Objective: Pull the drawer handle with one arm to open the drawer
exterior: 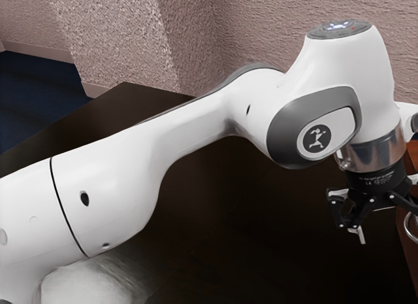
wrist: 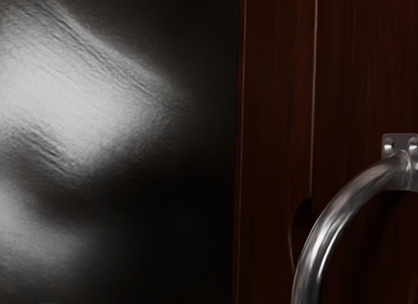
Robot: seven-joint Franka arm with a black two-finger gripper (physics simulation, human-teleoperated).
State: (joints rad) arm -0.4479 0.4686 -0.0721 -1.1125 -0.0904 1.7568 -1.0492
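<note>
A dark red-brown wooden drawer front (wrist: 339, 88) stands beside my hand, and a sliver of it shows at the exterior view's right edge (exterior: 411, 161). Its curved silver handle (wrist: 339, 212) hangs from a small metal bracket (wrist: 400, 144); part of the same handle (exterior: 410, 227) shows as a metal ring at the exterior view's right edge. My black gripper (exterior: 382, 219) hangs from the white arm (exterior: 196, 140), pointing down just left of that ring. Its fingers are spread open, one fingertip (exterior: 358, 234) clearly apart from the handle. Nothing is held.
The dark, glossy tabletop (exterior: 248, 252) stretches under the arm and catches a bright reflection (wrist: 78, 101). A rough pinkish wall (exterior: 196, 29) rises behind, and a dark blue floor (exterior: 32, 95) lies at the exterior view's left.
</note>
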